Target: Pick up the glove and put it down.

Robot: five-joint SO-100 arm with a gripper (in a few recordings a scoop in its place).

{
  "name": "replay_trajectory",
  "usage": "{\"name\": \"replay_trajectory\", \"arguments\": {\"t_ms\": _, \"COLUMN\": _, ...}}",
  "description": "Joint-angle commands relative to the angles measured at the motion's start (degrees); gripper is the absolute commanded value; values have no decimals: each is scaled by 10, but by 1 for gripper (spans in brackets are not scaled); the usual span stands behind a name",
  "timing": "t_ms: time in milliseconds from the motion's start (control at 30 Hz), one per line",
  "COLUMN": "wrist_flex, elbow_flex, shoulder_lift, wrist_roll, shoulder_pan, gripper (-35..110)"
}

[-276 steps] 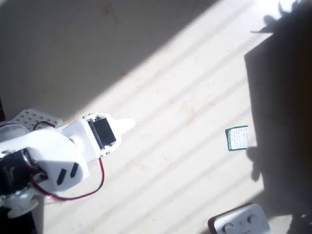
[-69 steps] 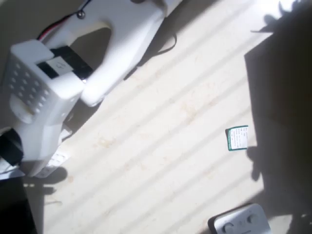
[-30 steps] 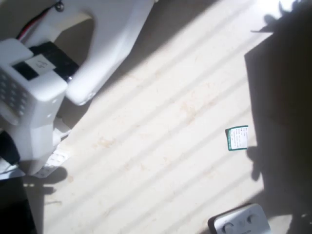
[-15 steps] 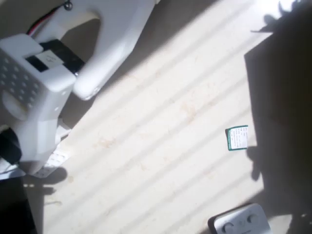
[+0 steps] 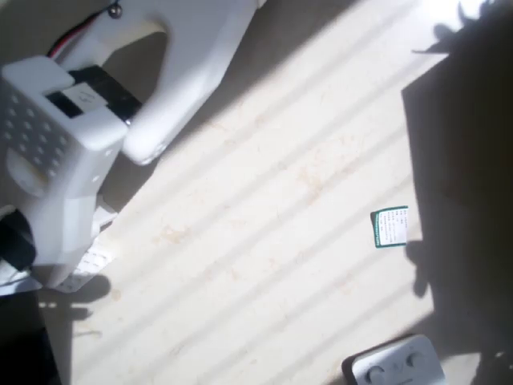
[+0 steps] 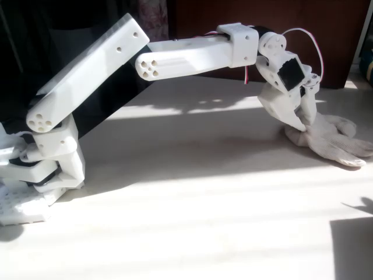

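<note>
Barely shifted since half a second earlier, the claw (image 6: 303, 119) pinched the glove's (image 6: 329, 139) near-left end; lifting seemed next.

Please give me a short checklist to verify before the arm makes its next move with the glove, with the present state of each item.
1. Gripper is down at the glove: ok, its tips touch the wrist end in the fixed view.
2. Jaws closed firmly on the fabric: cannot tell, the tips are buried in it.
3. Glove lifted off the table: not ok, it lies flat.
4. Green-and-white card away from the arm: ok.
5. Grey device away from the arm: ok, at the overhead view's bottom edge.
</note>
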Motion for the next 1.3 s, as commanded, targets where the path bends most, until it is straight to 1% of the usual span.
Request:
{"name": "replay_trajectory", "arguments": {"t_ms": 0, "wrist_flex": 4, "elbow_flex": -13, "shoulder_lift": 11, "wrist_roll": -4, "shoulder_pan": 5, "gripper": 0}}
{"name": "replay_trajectory", "arguments": {"t_ms": 200, "wrist_flex": 31, "elbow_flex": -12, "shoulder_lift": 62, "wrist_roll": -4, "shoulder_pan": 9, "gripper": 0}}
{"name": "replay_trajectory", "arguments": {"t_ms": 400, "wrist_flex": 78, "elbow_flex": -13, "shoulder_lift": 97, "wrist_roll": -4, "shoulder_pan": 38, "gripper": 0}}
{"name": "replay_trajectory", "arguments": {"t_ms": 700, "wrist_flex": 117, "elbow_flex": -13, "shoulder_lift": 177, "wrist_roll": -5, "shoulder_pan": 93, "gripper": 0}}
{"name": "replay_trajectory", "arguments": {"t_ms": 900, "wrist_flex": 162, "elbow_flex": -12, "shoulder_lift": 219, "wrist_roll": -6, "shoulder_pan": 151, "gripper": 0}}
{"name": "replay_trajectory", "arguments": {"t_ms": 1100, "wrist_flex": 198, "elbow_flex": -12, "shoulder_lift": 241, "wrist_roll": -6, "shoulder_pan": 232, "gripper": 0}}
{"name": "replay_trajectory", "arguments": {"t_ms": 1267, "wrist_flex": 221, "elbow_flex": -12, "shoulder_lift": 243, "wrist_roll": -37, "shoulder_pan": 306, "gripper": 0}}
